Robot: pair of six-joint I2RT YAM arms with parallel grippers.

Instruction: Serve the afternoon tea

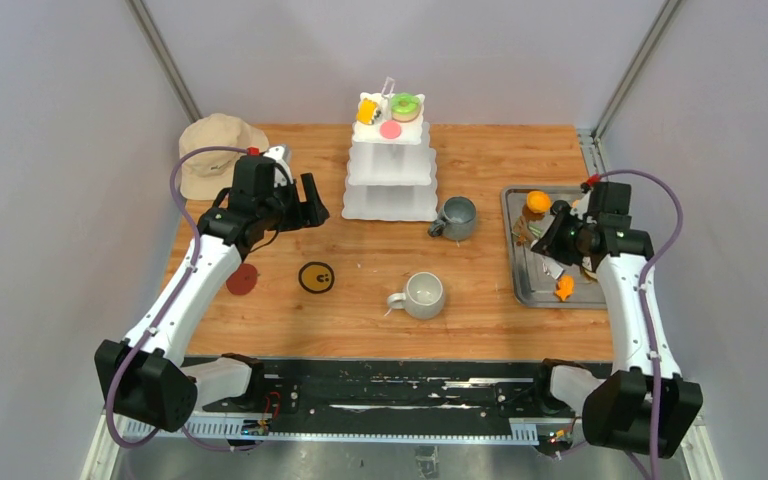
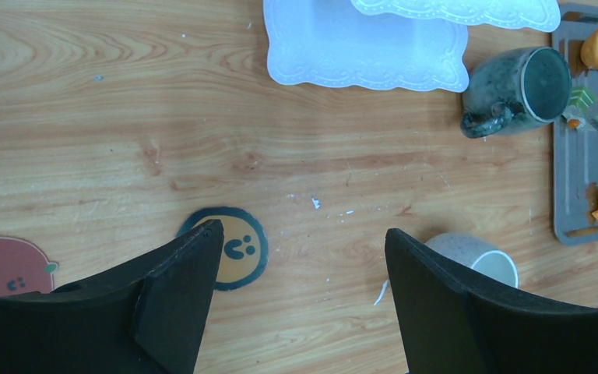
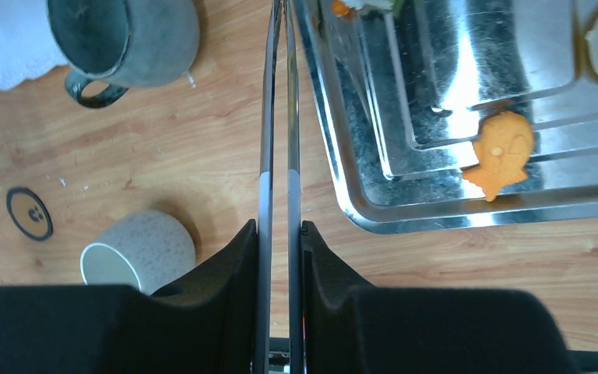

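Your left arm [image 1: 195, 280] reaches up and inward from its base. The left tool [image 2: 304, 234] hangs over bare wood of the surface [image 1: 480, 150], fingers wide apart with nothing between them. Ahead of that tool, slightly to its right, stands the white three-tier stand [image 1: 390, 170], and the dark grey mug [image 1: 455, 217] sits just beside the lowest tier.

Your right arm [image 1: 632, 300] rises along the right edge and bends in over the steel tray [image 1: 520, 295]. The right tool [image 3: 279, 226] is pressed together on a pair of thin clear blades [image 3: 278, 117], tongs by the look of them. In the wrist view they run straight out ahead of its fingers, beside the tray's left rim.

Only the overhead view shows you the top tier, which carries a green-and-pink donut [image 1: 406, 104], a yellow piece [image 1: 367, 110] and a pink disc [image 1: 391, 129]. It also shows the beige hat [image 1: 215, 150], off to the left of the left tool.

The left wrist view gives you the yellow smiley sticker [image 2: 237, 249] at its left fingertip and a red sticker [image 2: 4, 265] further left. The pale grey mug [image 2: 475, 261] is close by its right finger.

The right wrist view shows an orange fish-shaped piece [image 3: 502, 152] lying in the tray to the right of the blades. A round orange piece [image 1: 537, 202] sits at the tray's far corner, ahead of the right tool
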